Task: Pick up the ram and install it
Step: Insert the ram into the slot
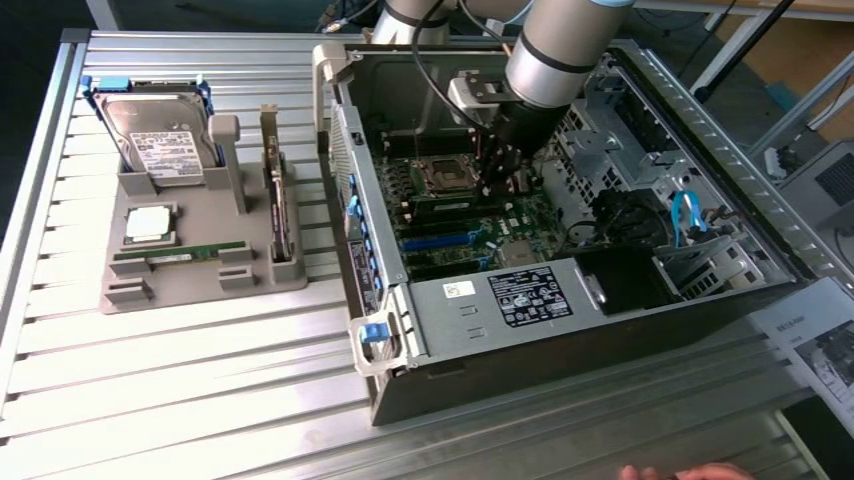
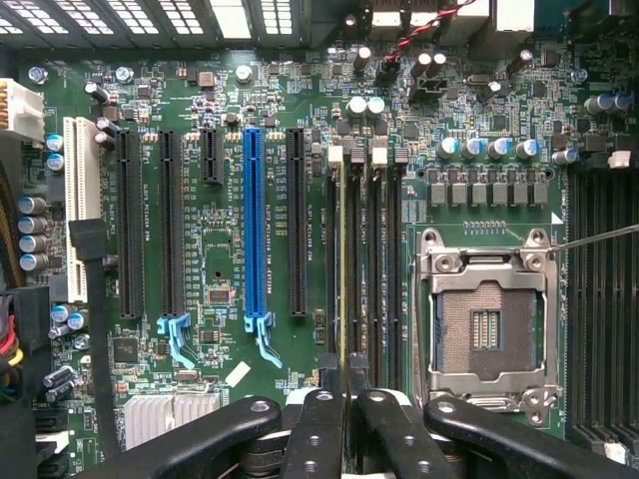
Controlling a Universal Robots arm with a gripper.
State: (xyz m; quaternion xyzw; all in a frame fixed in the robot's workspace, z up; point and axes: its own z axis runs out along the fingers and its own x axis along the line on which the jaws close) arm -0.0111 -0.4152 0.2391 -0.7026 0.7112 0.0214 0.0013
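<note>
My gripper (image 2: 344, 384) is inside the open computer case (image 1: 454, 370), low over the motherboard (image 2: 220, 220). Its dark fingers (image 2: 318, 429) are shut on the ram (image 2: 342, 259), which I see edge-on as a thin yellowish-green strip. The ram stands upright along one of the black memory slots (image 2: 371, 259), between the blue-clipped expansion slots and the processor socket (image 2: 486, 324). Whether it is seated in the slot I cannot tell. In the exterior view the gripper (image 1: 505, 172) hangs from the arm just beside the socket.
A grey holder tray (image 1: 200, 285) at the exterior view's left carries a hard drive (image 1: 160, 140), a square silver processor (image 1: 147, 222), a dark expansion card (image 1: 276, 195) and another green stick (image 1: 180, 255). A hand (image 1: 681, 472) shows at the near edge. Cables and a drive cage crowd the case.
</note>
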